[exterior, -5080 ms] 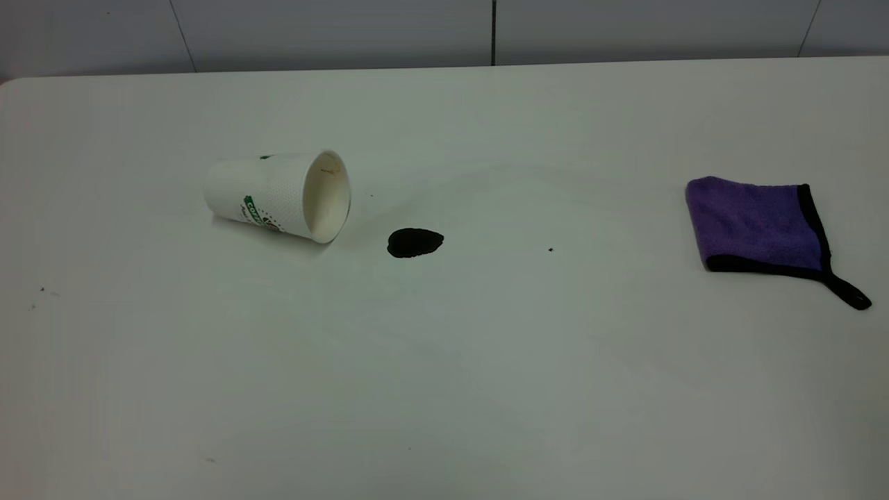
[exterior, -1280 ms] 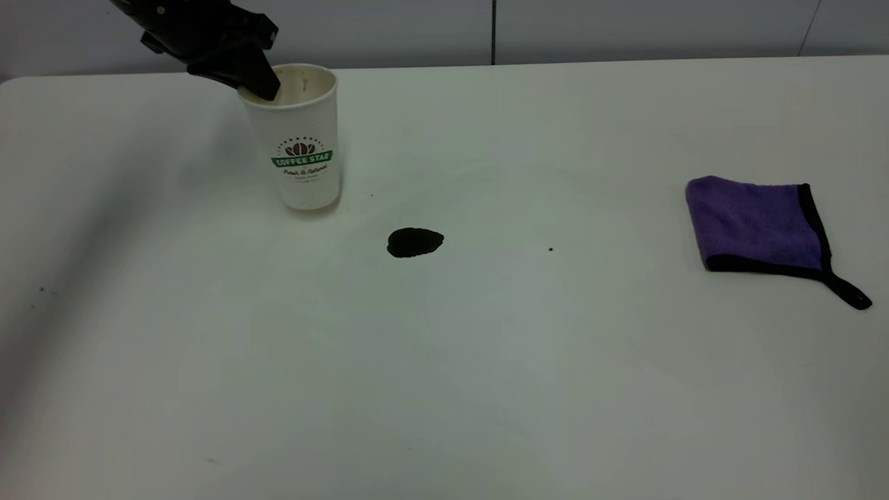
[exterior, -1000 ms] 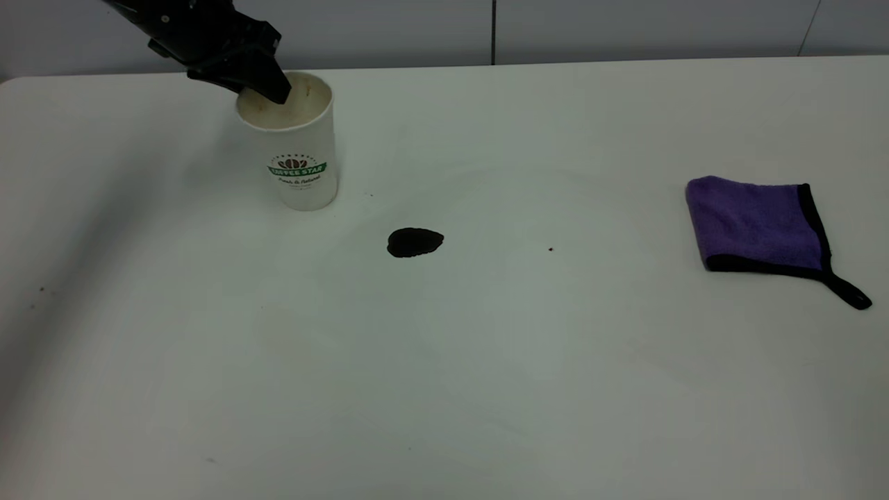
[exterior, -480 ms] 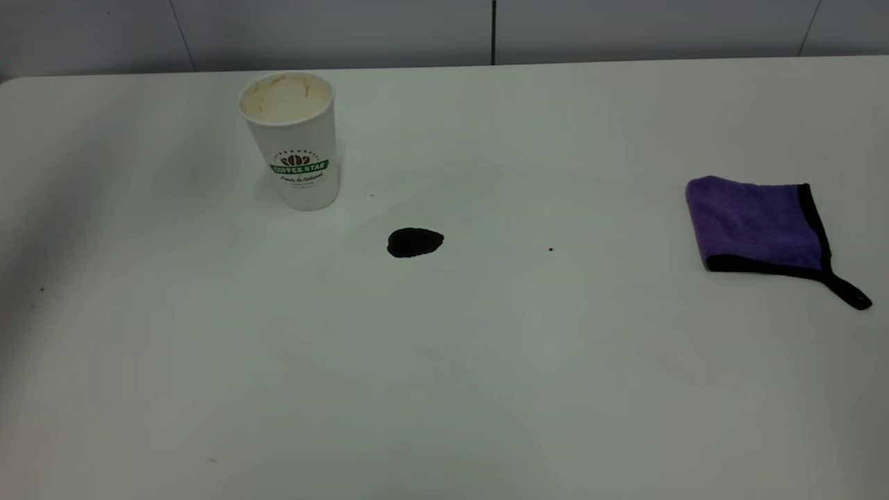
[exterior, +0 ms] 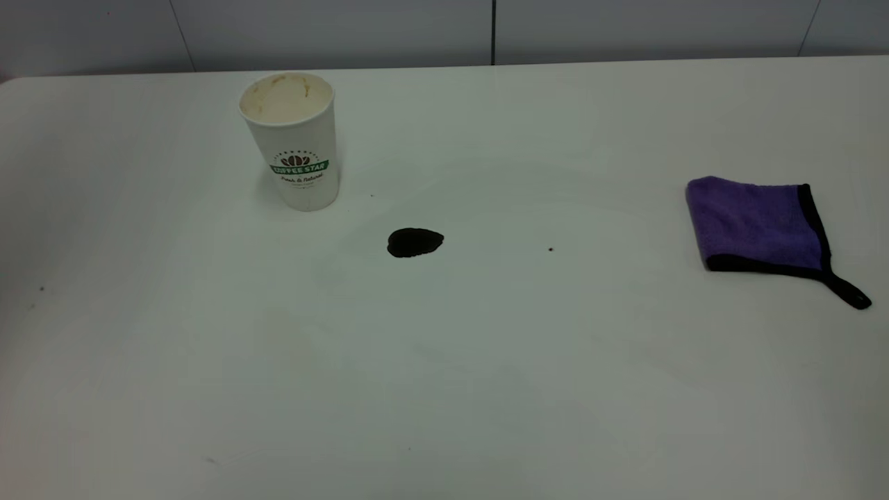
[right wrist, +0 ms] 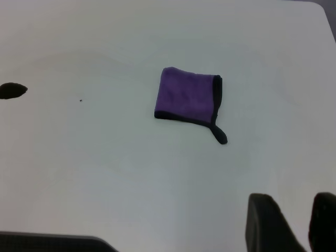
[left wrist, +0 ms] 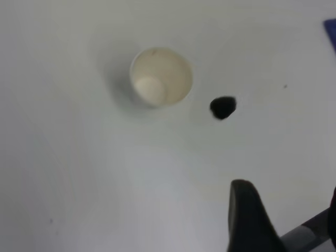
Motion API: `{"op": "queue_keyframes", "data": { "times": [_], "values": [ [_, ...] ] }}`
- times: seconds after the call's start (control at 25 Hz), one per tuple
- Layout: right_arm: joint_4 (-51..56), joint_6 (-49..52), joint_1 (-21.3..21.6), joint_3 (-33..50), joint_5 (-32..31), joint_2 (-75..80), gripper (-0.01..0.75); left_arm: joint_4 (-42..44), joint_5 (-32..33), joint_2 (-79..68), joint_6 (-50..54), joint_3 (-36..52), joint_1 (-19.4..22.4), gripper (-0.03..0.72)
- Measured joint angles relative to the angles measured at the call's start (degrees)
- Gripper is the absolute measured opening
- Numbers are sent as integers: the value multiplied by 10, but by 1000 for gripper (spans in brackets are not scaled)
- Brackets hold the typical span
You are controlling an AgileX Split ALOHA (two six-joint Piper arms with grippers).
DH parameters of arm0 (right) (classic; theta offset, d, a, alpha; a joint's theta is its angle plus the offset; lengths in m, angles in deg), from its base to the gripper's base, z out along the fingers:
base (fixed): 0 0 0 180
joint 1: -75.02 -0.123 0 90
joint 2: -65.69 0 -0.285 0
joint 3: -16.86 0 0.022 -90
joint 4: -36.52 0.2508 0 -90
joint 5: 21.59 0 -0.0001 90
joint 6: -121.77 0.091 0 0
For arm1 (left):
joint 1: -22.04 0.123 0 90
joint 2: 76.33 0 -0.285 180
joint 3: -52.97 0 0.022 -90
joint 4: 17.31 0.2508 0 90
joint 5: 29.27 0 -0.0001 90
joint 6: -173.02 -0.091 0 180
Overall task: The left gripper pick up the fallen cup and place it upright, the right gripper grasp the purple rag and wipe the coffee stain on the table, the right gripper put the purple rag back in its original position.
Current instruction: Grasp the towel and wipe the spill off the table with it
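The cup (exterior: 294,142) stands upright on the table (exterior: 444,389) at the back left, with nothing holding it. The coffee stain (exterior: 414,242) lies to the right of it and nearer the front. The purple rag (exterior: 757,223) lies flat at the far right. Neither gripper shows in the exterior view. In the left wrist view my left gripper (left wrist: 286,210) is open and empty, high above the table and well apart from the cup (left wrist: 160,84) and the stain (left wrist: 223,107). In the right wrist view my right gripper (right wrist: 291,207) is empty, its fingers slightly apart, well clear of the rag (right wrist: 185,96).
A tiny dark speck (exterior: 551,249) lies between the stain and the rag. The table's back edge meets a grey wall (exterior: 444,28). A dark edge (right wrist: 52,242) shows at the border of the right wrist view.
My left gripper stood the fallen cup upright, let go of its rim and pulled back out of the exterior view. The cup has stayed still for the last half second. Stain and rag are unmoved.
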Motion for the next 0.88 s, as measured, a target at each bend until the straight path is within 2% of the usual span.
{"op": "queue_keyframes", "data": {
  "times": [0.16,0.48,0.72,0.88],
  "values": [
    [0,0,0,0,0,0,239,69,0,98,39,114,1,348],
    [0,0,0,0,0,0,239,87,0,329,59,278,1,280],
    [0,0,0,0,0,0,239,107,0,568,91,440,1,256],
    [0,0,0,0,0,0,239,121,0,723,136,497,1,255]
  ]
}}
